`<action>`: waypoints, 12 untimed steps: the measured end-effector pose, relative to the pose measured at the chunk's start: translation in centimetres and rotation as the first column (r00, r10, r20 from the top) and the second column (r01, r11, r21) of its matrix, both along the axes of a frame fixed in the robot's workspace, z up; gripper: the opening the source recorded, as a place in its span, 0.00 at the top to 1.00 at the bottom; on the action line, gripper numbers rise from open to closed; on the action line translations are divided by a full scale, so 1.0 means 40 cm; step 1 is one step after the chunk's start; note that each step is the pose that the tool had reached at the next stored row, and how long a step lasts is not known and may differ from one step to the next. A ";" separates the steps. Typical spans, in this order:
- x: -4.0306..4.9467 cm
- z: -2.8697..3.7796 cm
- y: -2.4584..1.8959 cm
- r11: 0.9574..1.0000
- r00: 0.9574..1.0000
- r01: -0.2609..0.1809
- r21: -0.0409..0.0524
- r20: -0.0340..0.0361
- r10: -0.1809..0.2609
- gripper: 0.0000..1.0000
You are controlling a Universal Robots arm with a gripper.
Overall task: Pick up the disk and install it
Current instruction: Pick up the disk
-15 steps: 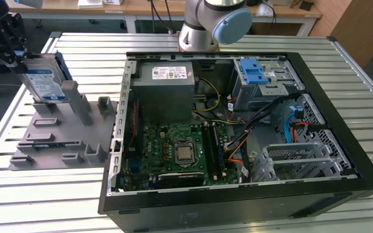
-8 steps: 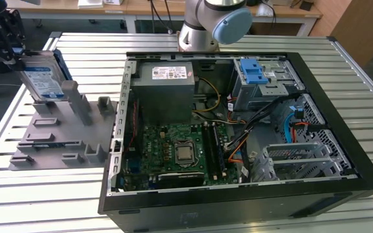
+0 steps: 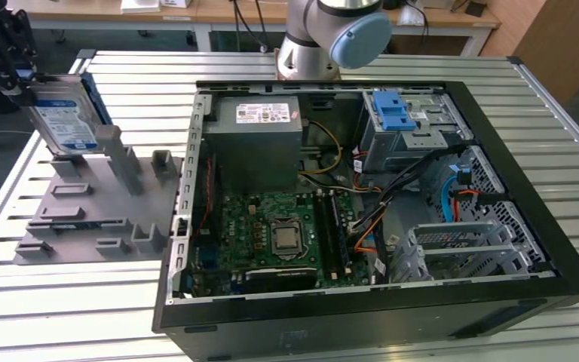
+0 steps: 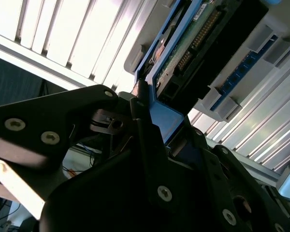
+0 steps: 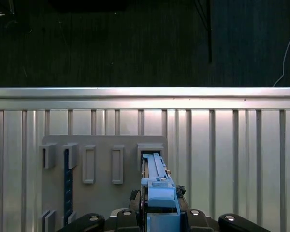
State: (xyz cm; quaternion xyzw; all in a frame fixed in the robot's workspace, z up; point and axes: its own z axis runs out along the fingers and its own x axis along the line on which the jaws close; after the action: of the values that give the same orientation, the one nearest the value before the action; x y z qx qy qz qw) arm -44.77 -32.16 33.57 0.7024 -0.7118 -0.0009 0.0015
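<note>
The disk (image 3: 64,118) is a silver drive with a white-and-blue label in a blue carrier. It stands on edge, tilted, at the exterior view's far left. My gripper (image 3: 20,75) is shut on its upper end. Its lower end is at an upright slot of the grey holder block (image 3: 88,215); I cannot tell if it is still seated in the slot. In the second wrist view the black fingers (image 4: 140,121) clamp the blue carrier's edge, and the disk's green circuit side (image 4: 193,43) shows beyond them. The first wrist view looks along the disk's blue edge (image 5: 157,186) toward the slot (image 5: 150,153).
An open black computer case (image 3: 531,158) lies on the slatted metal table (image 3: 88,309), at the exterior view's right of the holder. Inside it are a grey power-supply box (image 3: 259,124), a motherboard (image 3: 280,234), cables and a drive cage with a blue latch (image 3: 395,113). The arm's base (image 3: 330,38) stands behind the case.
</note>
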 end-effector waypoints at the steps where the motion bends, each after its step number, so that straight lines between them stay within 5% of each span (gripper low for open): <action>1: 0.000 0.003 0.000 1.000 1.000 0.000 0.000 0.000 0.000 0.64; 12: 0.000 0.032 0.002 1.000 1.000 0.000 0.000 0.000 0.000 0.64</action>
State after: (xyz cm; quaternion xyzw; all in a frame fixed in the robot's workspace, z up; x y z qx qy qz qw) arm -44.77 -32.10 34.86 0.7024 -0.7118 -0.0009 0.0015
